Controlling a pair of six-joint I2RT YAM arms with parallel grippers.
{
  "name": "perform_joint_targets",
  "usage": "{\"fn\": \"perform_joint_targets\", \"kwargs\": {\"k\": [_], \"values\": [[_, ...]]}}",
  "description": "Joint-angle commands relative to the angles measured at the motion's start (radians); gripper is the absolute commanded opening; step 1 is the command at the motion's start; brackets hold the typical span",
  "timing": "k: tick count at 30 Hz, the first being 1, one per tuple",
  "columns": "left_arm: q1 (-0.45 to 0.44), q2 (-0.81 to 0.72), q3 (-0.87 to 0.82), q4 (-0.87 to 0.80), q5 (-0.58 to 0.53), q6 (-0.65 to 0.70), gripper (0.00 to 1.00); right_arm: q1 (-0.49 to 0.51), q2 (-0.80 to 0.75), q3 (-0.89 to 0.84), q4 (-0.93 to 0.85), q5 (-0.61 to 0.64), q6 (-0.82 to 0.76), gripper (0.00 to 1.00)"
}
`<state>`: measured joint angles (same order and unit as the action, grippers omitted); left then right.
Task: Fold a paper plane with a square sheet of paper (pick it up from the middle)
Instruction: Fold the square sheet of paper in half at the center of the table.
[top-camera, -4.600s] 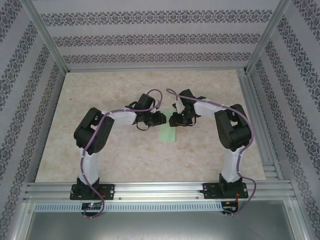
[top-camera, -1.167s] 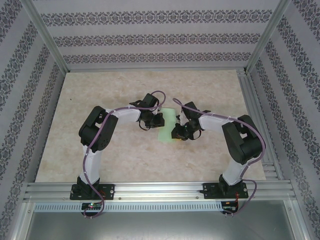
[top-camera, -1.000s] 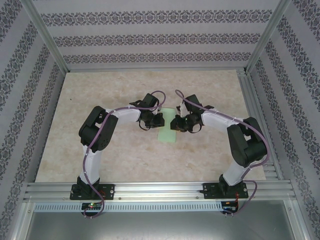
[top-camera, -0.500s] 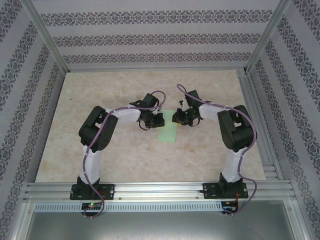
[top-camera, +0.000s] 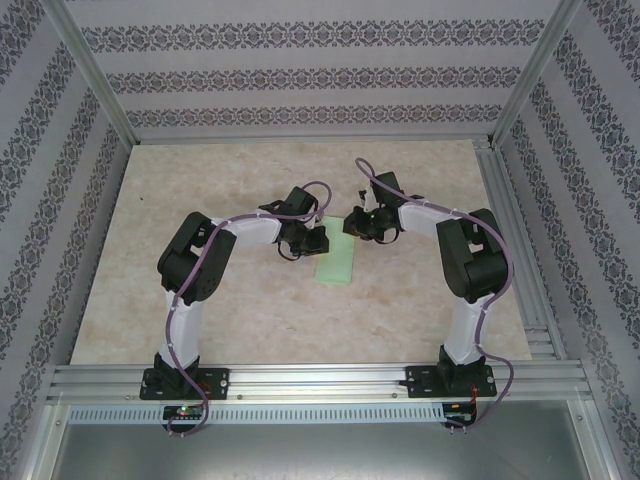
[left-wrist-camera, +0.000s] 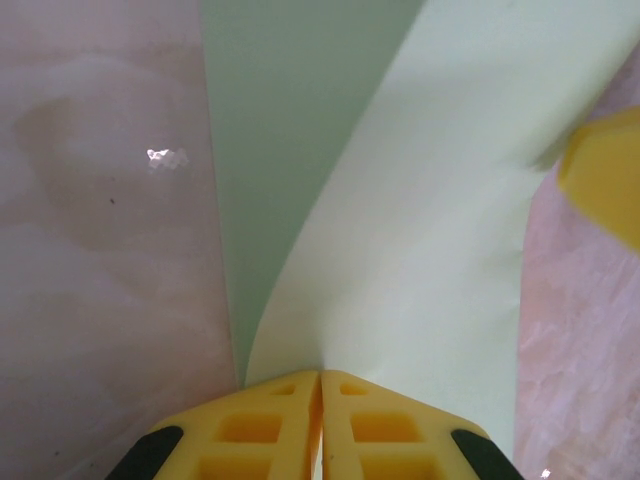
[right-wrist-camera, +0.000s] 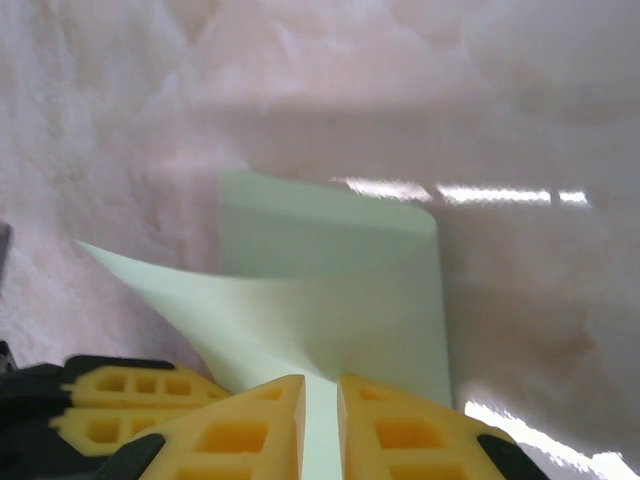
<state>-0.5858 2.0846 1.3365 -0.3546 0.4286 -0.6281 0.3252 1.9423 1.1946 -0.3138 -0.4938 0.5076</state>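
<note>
Curling sheet (left-wrist-camera: 420, 230) sits pinched in the left end effector (left-wrist-camera: 320, 378).

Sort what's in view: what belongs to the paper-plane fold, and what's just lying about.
Belongs to the job:
- mint-green sheet of paper, one flap lifted
- left tool, shut on that flap
- right tool, close over the sheet

Just there:
- table
- aluminium frame
- patterned walls

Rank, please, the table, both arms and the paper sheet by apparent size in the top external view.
Table, largest.
Left arm and right arm next; they look alike, so no ranking.
Paper sheet, smallest.
</note>
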Motion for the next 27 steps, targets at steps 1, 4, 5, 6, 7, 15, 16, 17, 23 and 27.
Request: {"fn": "perform_joint_targets", "kwargs": {"k": [1,4,5,6,7,15,16,17,23,27], "values": [[-0.014,0.095,-0.047,-0.152,-0.102,0.036,0.11,-0.005,0.044,0.031,0.024,0.033,0.011,0.17],[-0.014,0.098,-0.048,-0.15,-0.1,0.037,0.11,-0.02,0.083,0.03,0.048,0.058,0.014,0.16],[-0.015,0.096,-0.049,-0.149,-0.099,0.037,0.12,-0.028,0.09,0.023,0.061,0.062,0.018,0.16],[-0.016,0.095,-0.05,-0.149,-0.099,0.038,0.11,-0.03,0.093,0.015,0.073,0.067,0.022,0.16],[-0.016,0.096,-0.052,-0.148,-0.099,0.038,0.11,-0.034,0.092,0.011,0.077,0.071,0.022,0.16],[-0.016,0.092,-0.054,-0.147,-0.102,0.038,0.11,-0.034,0.036,0.031,0.089,0.061,0.035,0.16],[-0.016,0.091,-0.054,-0.146,-0.102,0.038,0.11,-0.034,0.038,0.039,0.085,0.065,0.033,0.17],[-0.017,0.092,-0.053,-0.146,-0.101,0.038,0.11,-0.035,0.046,0.045,0.081,0.073,0.031,0.17],[-0.017,0.091,-0.053,-0.147,-0.102,0.038,0.11,-0.038,0.108,0.037,0.078,0.091,0.036,0.17],[-0.018,0.092,-0.055,-0.144,-0.102,0.039,0.11,-0.042,0.11,0.036,0.07,0.12,0.039,0.16]]}}
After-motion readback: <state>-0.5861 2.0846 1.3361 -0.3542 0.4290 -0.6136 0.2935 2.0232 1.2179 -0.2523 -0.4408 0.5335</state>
